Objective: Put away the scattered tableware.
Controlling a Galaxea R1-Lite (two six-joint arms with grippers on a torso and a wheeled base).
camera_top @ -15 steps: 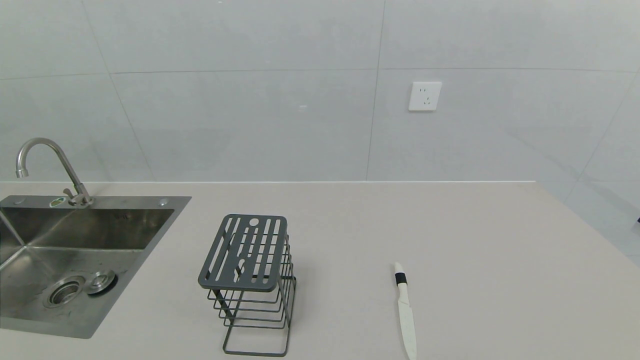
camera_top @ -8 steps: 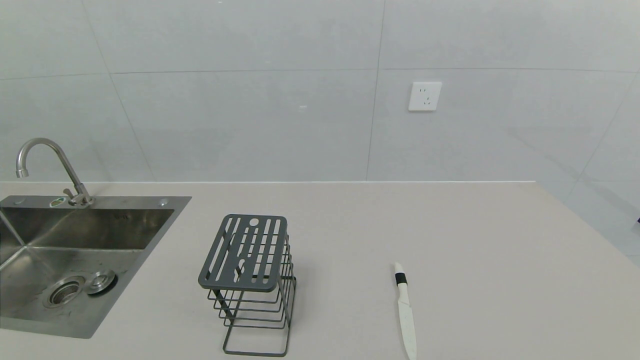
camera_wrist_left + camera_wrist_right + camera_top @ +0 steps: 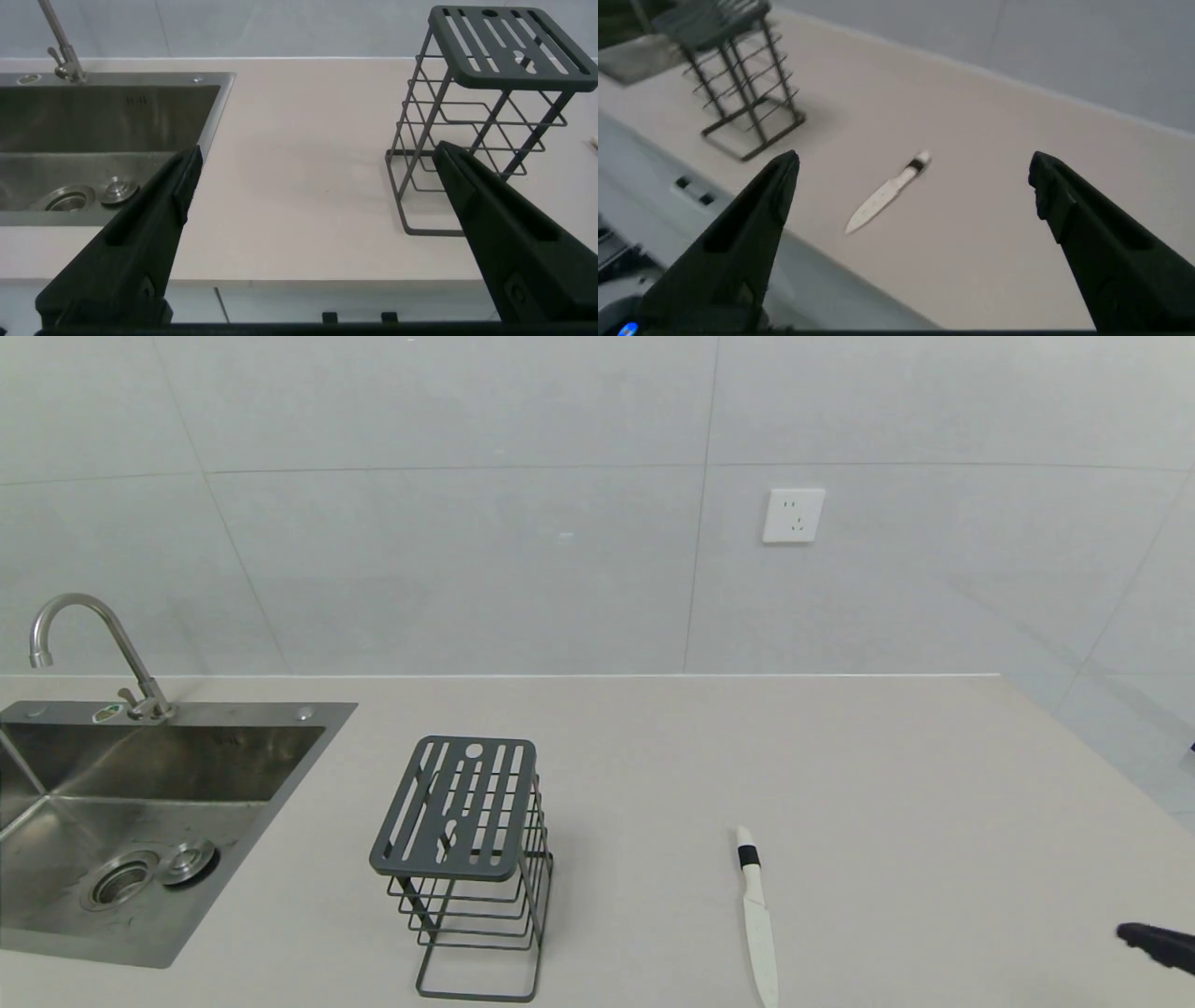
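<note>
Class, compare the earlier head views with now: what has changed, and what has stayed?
The right gripper has come into the head view at its lower right edge, open and holding nothing. The white knife, the slotted rack and the sink lie as before.

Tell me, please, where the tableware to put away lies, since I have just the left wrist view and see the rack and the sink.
Observer: A white knife lies flat on the counter, on the robot's right of the rack and apart from it.
Operator: Which way does it point?
Observer: Its handle end, with a black band, is toward the wall; the blade points to the counter's near edge.
Operator: And the right claw?
Observer: The right claw is open and empty, off to the knife's right, not touching it.
</note>
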